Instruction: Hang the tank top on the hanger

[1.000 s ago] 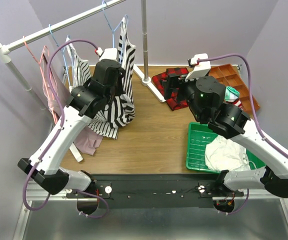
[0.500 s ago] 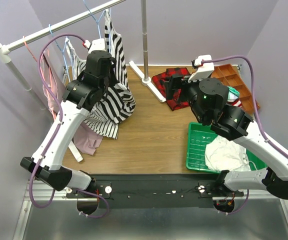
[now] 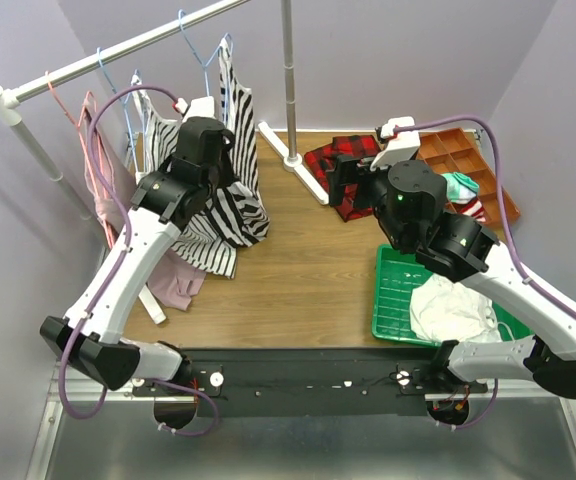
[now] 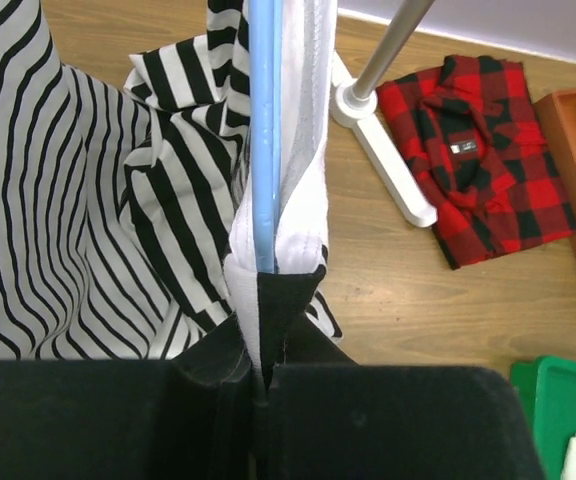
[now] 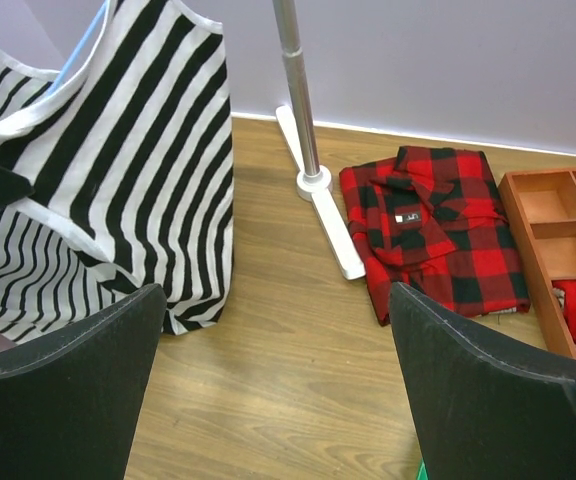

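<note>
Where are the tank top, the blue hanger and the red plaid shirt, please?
tank top [image 5: 158, 150], right wrist view, its wide-striped body panel.
hanger [image 4: 265, 120], left wrist view, its blue bar between the fabric.
red plaid shirt [image 5: 438, 235], right wrist view, its folded front.

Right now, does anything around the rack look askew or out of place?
Yes: the tank top hangs lopsided on the light-blue hanger, one strap pinched in the shut left gripper, its lower part bunched on the table. A dusty-pink top also trails onto the table.
</note>
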You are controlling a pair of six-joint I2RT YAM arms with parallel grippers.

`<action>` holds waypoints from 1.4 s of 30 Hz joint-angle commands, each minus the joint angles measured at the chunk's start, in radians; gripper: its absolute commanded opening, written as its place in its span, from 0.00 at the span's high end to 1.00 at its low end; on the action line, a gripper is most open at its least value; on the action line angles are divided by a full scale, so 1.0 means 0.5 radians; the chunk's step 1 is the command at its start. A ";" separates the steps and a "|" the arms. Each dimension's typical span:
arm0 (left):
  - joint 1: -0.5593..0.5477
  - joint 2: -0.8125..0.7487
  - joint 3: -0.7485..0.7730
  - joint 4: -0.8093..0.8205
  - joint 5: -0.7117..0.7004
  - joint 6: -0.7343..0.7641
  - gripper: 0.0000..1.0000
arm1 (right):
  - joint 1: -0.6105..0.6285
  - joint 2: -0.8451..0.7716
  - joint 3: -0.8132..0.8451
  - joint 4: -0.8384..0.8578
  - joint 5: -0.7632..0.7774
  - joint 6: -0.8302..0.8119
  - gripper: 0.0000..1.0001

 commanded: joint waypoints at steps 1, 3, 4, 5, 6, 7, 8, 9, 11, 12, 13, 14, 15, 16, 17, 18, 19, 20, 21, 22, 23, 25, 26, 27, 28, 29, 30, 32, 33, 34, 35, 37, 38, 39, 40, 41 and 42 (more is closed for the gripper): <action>0.016 -0.132 -0.016 0.095 0.050 0.021 0.81 | 0.013 -0.005 -0.034 -0.022 -0.007 0.027 0.00; 0.019 -0.154 -0.016 0.101 0.056 0.043 0.65 | 0.013 0.001 -0.034 -0.022 -0.017 0.027 0.00; 0.019 -0.166 -0.010 0.101 0.065 0.052 0.62 | 0.013 0.004 -0.034 -0.022 -0.020 0.027 0.00; 0.019 -0.188 -0.010 0.110 0.077 0.073 0.57 | 0.013 0.004 -0.034 -0.022 -0.020 0.030 0.00; 0.019 -0.197 -0.010 0.114 0.099 0.089 0.49 | 0.013 0.007 -0.034 -0.022 -0.020 0.027 0.00; 0.019 -0.209 -0.007 0.120 0.099 0.098 0.46 | 0.010 0.007 -0.034 -0.022 -0.017 0.027 0.00; 0.019 -0.230 -0.001 0.117 0.096 0.107 0.43 | 0.013 0.001 -0.037 -0.016 -0.026 0.030 0.00; 0.019 -0.240 0.008 0.108 0.093 0.134 0.35 | 0.010 -0.002 -0.040 -0.013 -0.029 0.030 0.00; 0.019 -0.264 0.026 0.077 0.087 0.153 0.26 | 0.013 -0.017 -0.058 0.006 -0.047 0.030 0.00; 0.019 -0.280 0.029 0.068 0.084 0.162 0.16 | 0.010 -0.021 -0.061 0.006 -0.053 0.030 0.00; 0.019 -0.295 0.030 0.061 0.074 0.178 0.11 | 0.010 -0.024 -0.068 0.006 -0.056 0.033 0.00; 0.019 -0.332 0.030 0.046 0.056 0.184 0.06 | 0.013 -0.021 -0.071 0.003 -0.056 0.033 0.00; 0.019 -0.347 0.030 0.043 0.041 0.190 0.01 | 0.013 -0.024 -0.071 -0.003 -0.059 0.036 0.00; 0.019 -0.369 0.033 0.037 0.028 0.220 0.01 | 0.010 -0.021 -0.074 -0.003 -0.060 0.039 0.00; 0.019 -0.396 0.036 0.025 0.001 0.233 0.01 | 0.013 -0.021 -0.086 -0.003 -0.053 0.046 0.00; 0.019 -0.409 0.060 0.006 -0.011 0.248 0.01 | 0.010 -0.030 -0.092 -0.006 -0.050 0.052 0.00; 0.019 -0.421 0.078 -0.003 -0.009 0.266 0.01 | 0.013 -0.033 -0.104 -0.003 -0.047 0.061 0.00; 0.016 -0.430 0.100 -0.027 0.016 0.306 0.01 | 0.013 -0.048 -0.132 0.006 -0.041 0.067 0.00; 0.016 -0.430 0.167 -0.043 0.034 0.319 0.01 | 0.010 -0.054 -0.147 0.009 -0.032 0.073 0.00; 0.016 -0.424 0.207 -0.055 0.068 0.334 0.01 | 0.013 -0.063 -0.166 0.015 -0.017 0.079 0.00; 0.016 -0.421 0.241 -0.073 0.102 0.355 0.01 | 0.013 -0.073 -0.178 0.018 0.008 0.088 0.00; 0.013 -0.384 0.391 -0.095 0.194 0.383 0.01 | 0.013 -0.097 -0.224 0.015 0.039 0.116 0.00; 0.001 -0.336 0.449 -0.128 0.209 0.389 0.01 | 0.013 -0.112 -0.236 0.012 0.072 0.128 0.00; -0.014 -0.308 0.562 -0.144 0.224 0.408 0.01 | 0.013 -0.122 -0.264 -0.003 0.088 0.159 0.00; -0.033 -0.277 0.615 -0.150 0.240 0.417 0.01 | 0.013 -0.149 -0.279 0.000 0.103 0.171 0.00; -0.088 -0.216 0.664 -0.165 0.237 0.423 0.01 | 0.013 -0.165 -0.301 -0.003 0.140 0.184 0.00; -0.118 -0.182 0.759 -0.169 0.231 0.447 0.01 | 0.013 -0.183 -0.319 -0.015 0.158 0.214 0.00; -0.223 -0.075 0.833 -0.172 0.142 0.481 0.01 | 0.013 -0.238 -0.389 -0.022 0.186 0.239 0.00; -0.323 -0.035 0.894 -0.169 0.108 0.497 0.01 | 0.013 -0.257 -0.417 -0.025 0.198 0.272 0.00; -0.364 0.005 0.916 -0.169 0.072 0.506 0.01 | 0.010 -0.278 -0.481 -0.025 0.216 0.294 0.00; -0.392 0.057 0.928 -0.150 0.032 0.503 0.01 | 0.013 -0.318 -0.509 -0.034 0.259 0.318 0.00; -0.441 0.079 0.864 -0.092 0.037 0.469 0.01 | 0.013 -0.364 -0.567 -0.098 0.318 0.444 0.00; -0.459 0.079 0.812 -0.013 0.053 0.457 0.01 | 0.013 -0.413 -0.641 -0.126 0.373 0.493 0.00; -0.478 0.076 0.693 0.027 0.062 0.442 0.01 | 0.013 -0.444 -0.678 -0.172 0.394 0.591 0.00; -0.514 0.079 0.628 0.064 0.065 0.423 0.01 | 0.013 -0.471 -0.721 -0.187 0.419 0.631 0.00; -0.539 0.082 0.558 0.143 0.074 0.396 0.01 | 0.010 -0.499 -0.779 -0.200 0.462 0.668 0.00; -0.560 0.088 0.402 0.184 0.080 0.380 0.01 | 0.013 -0.557 -0.880 -0.230 0.492 0.744 0.00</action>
